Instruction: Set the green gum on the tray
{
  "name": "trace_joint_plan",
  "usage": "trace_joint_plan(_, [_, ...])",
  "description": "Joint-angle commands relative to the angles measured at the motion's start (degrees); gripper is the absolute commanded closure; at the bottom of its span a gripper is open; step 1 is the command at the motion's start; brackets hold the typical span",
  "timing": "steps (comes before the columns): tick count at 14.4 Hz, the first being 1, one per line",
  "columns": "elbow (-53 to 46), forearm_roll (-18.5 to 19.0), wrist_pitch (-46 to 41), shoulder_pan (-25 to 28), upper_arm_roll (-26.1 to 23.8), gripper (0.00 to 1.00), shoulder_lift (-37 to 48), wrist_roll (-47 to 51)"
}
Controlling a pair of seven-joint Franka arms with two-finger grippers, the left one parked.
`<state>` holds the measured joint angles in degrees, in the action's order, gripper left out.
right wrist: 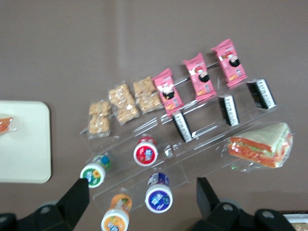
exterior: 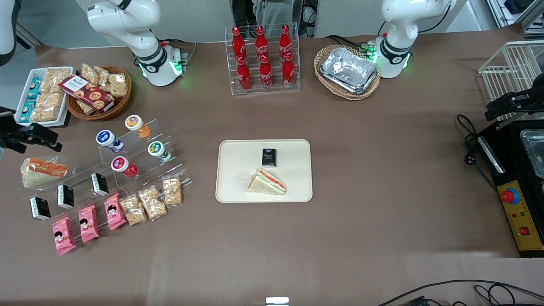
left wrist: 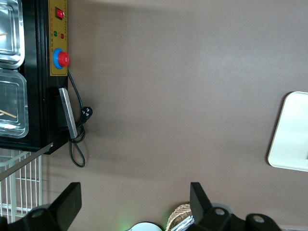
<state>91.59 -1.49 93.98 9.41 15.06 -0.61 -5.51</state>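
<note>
While the gum (exterior: 157, 150) sat on its stand, the gripper (right wrist: 139, 202) hovered above, fingers apart. Risk: grabbing the neighbouring red bottle (exterior: 122, 165). Tray (exterior: 238, 191) awaited.

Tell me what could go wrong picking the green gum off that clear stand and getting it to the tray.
The gripper, open, hangs above the stand. The green gum lies tilted on the clear stand with the red-lidded bottle and orange-lidded bottle nearby; the fingers could bump one or grab the wrong bottle. The tray already holds a sandwich and a black packet, so the gum may land on them.
</note>
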Motion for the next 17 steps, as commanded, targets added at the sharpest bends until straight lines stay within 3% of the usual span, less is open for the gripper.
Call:
trace_joint_plan(1, [-0.5, -0.7, -3.6, 3.1, 0.1, 0.0, 0.7, 1.2])
trace_joint_plan(5, [5.7, -0.6, -2.0, 6.8, 0.3, 0.0, 4.1, 6.3])
trace_joint_plan(10, [26.8, 0.3, 12.6, 12.1, -0.1, 0.0, 15.7, 10.7])
trace_joint_plan(14, [35.1, 0.4, 20.0, 12.2, -1.3, 0.0, 18.2, 12.2])
trace_joint_plan(17, [40.1, 2.7, 24.7, 11.9, -5.0, 0.0, 18.3, 16.8])
